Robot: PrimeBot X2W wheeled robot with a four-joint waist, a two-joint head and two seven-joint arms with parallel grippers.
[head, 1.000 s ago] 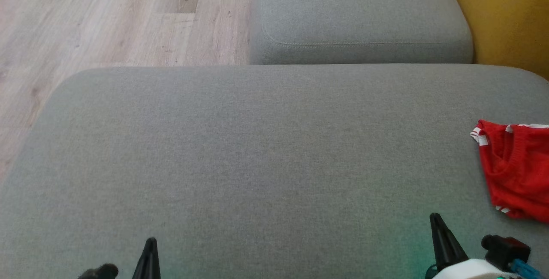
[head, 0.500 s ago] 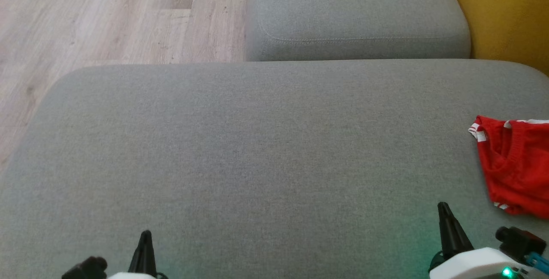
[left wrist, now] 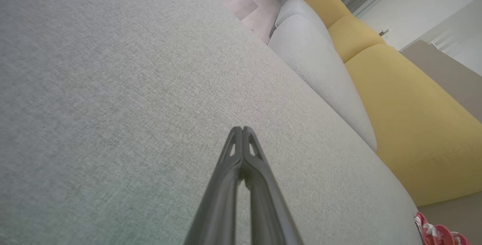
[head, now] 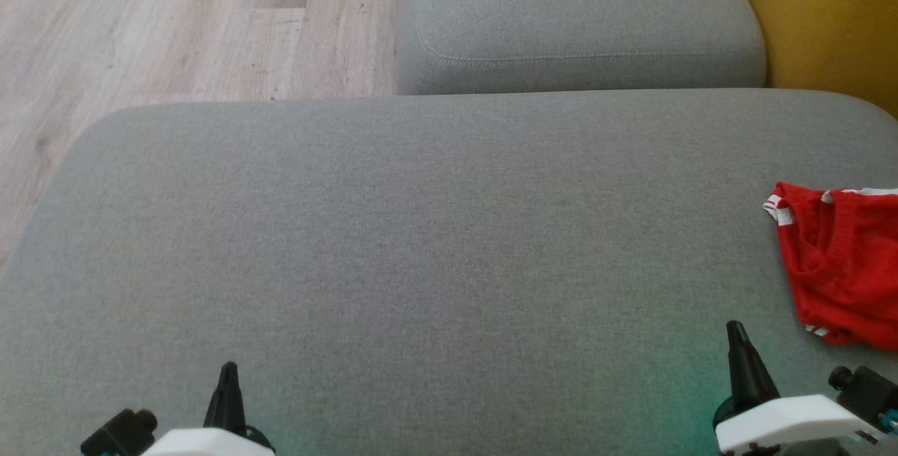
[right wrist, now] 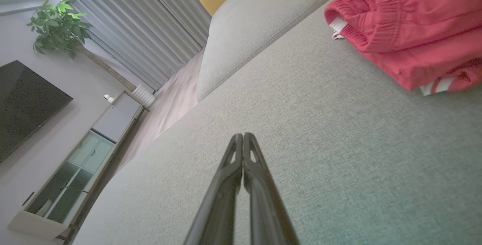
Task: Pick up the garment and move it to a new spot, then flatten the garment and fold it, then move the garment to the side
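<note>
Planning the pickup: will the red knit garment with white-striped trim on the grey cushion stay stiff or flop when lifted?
Probably floppy: the red knit garment lies bunched in soft folds. Its ribbed texture looks grippy, not slippery. Likely light: the grey cushion shows no dent.

Shows bright red on the garment (head: 842, 266), white stripes along its trim, over flecked mid-grey on the big cushion (head: 421, 231) and the smaller cushion (head: 575, 14). Turns mustard yellow at the sofa back (head: 828, 14), pale wood-grain on the floor (head: 175, 21). Ends in black on the left gripper (head: 228, 375) and right gripper (head: 734, 333).
</note>
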